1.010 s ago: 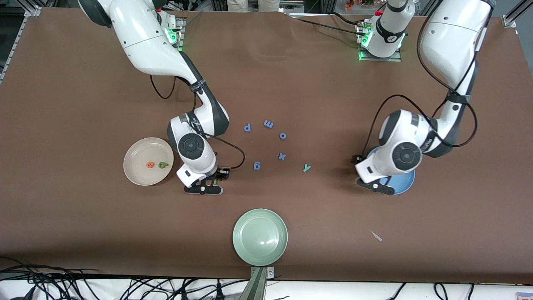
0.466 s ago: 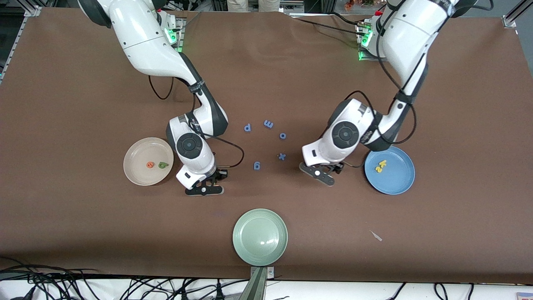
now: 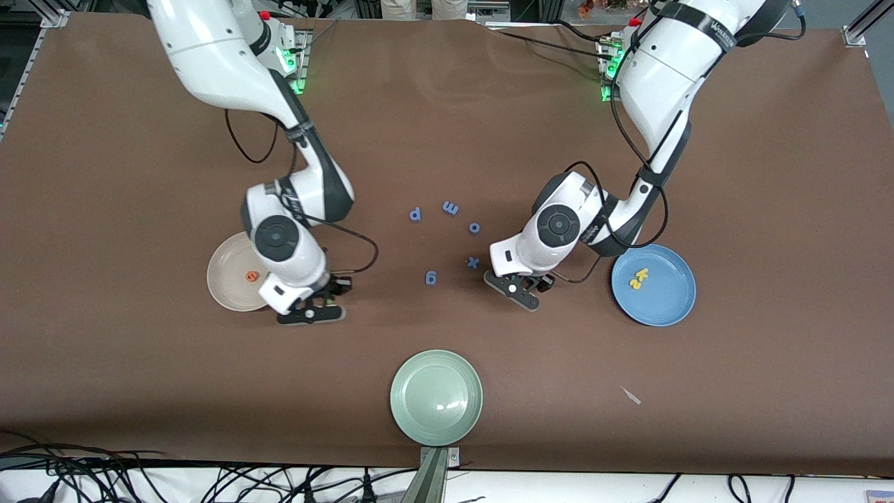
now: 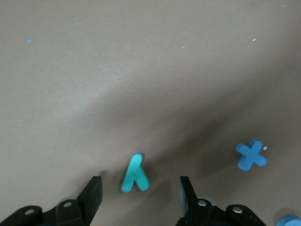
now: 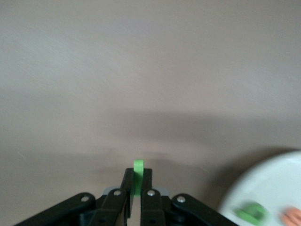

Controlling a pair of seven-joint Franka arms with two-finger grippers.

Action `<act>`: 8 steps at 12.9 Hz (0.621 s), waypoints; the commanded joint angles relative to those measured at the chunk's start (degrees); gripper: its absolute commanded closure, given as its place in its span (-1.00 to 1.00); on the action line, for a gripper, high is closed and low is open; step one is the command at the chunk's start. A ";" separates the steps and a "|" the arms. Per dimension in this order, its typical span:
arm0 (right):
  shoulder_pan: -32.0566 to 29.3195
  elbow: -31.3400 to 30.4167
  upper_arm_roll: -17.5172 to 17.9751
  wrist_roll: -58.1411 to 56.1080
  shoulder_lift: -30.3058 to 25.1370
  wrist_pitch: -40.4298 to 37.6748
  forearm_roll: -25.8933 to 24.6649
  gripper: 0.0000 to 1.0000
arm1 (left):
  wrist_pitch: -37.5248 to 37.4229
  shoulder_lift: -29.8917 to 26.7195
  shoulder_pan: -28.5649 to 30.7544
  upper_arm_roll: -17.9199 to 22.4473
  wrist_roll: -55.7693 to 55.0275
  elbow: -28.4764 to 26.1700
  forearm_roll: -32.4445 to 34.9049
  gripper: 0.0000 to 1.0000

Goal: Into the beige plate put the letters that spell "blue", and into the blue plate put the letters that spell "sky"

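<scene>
We see the right pincer point(image 5: 134, 200) clamped on the green l point(image 5: 138, 175), which stands up between its fingers, well clear of the worktop point(image 3: 140, 384) at the edge of the beige plate point(image 3: 223, 279), on that plate's side toward the left arm's end. In the right wrist view the green b point(image 5: 250, 213) and the orange e point(image 5: 292, 217) lie in the beige plate; from the front we see only the e, the arm covering the rest of that part of the plate. The left pincer point(image 4: 137, 200) is low over the worktop with its fingers spread, and the teal y point(image 4: 135, 174) lies flat between them, touched by neither as far as we can tell. Measured from the beige plate, this pincer is well toward the left arm's end, about midway to the blue plate point(image 3: 670, 307). The blue x point(image 3: 473, 263) lies just beside the left pincer, toward the beige plate. In the blue plate we see two yellow letters point(image 3: 638, 279) close together, too small for us to read. The other blue letters lie between the two plates: the g point(image 3: 431, 278) near the x, and the p point(image 3: 415, 214), m point(image 3: 450, 207) and o point(image 3: 474, 228) farther from the front camera than the beige plate. A pale green plate point(image 3: 436, 397) sits nearer to the front camera than the beige one, toward the left arm's end, and a small pale scrap point(image 3: 631, 396) lies farther that way still.
</scene>
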 commanded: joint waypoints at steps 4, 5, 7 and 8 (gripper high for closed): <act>-9.99 -26.00 0.70 -17.76 -19.29 2.60 -0.16 0.55 | 2.05 1.48 -0.34 0.74 0.33 1.26 1.92 -0.04; -11.05 -27.93 0.70 -18.39 -20.08 3.12 -0.07 0.26 | 1.69 1.48 -0.08 0.74 0.24 1.17 3.41 0.04; -11.15 -30.15 0.78 -17.53 -20.88 4.62 0.28 -0.46 | 1.52 1.39 -0.08 0.74 0.07 0.99 4.30 0.46; -11.15 -29.98 1.22 -15.34 -20.88 4.19 0.37 -0.48 | 1.52 1.39 -0.08 0.74 -0.02 0.90 4.30 0.61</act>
